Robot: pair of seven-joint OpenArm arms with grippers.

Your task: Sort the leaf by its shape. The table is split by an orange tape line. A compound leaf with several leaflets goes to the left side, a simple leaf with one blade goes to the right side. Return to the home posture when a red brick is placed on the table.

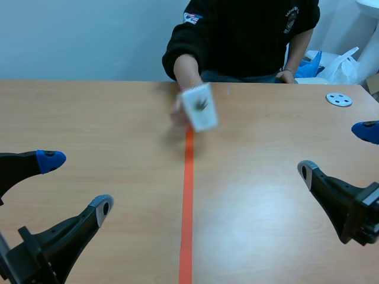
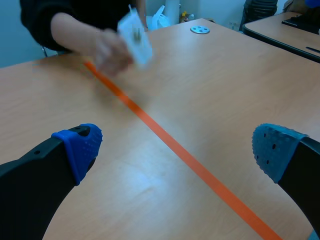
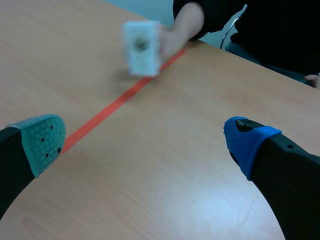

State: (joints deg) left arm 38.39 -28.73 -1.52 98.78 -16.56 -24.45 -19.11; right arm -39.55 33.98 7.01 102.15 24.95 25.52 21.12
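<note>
Both are released, fingers spread wide, grasping nothing: left pincer [image 1: 76,184] and right pincer [image 1: 336,151] sit low over the near tabletop [image 1: 89,112]. The leaf card [image 1: 198,106] is up in a person's hand [image 2: 107,52] over the far end of the orange tape line [image 1: 188,195], well ahead of both pincers. Its long side stands roughly upright, top tipped slightly left. Leaf's too blurry to make out.

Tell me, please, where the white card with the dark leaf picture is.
In the scene view, the white card is in the person's hand, over the far end of the orange tape line.
</note>
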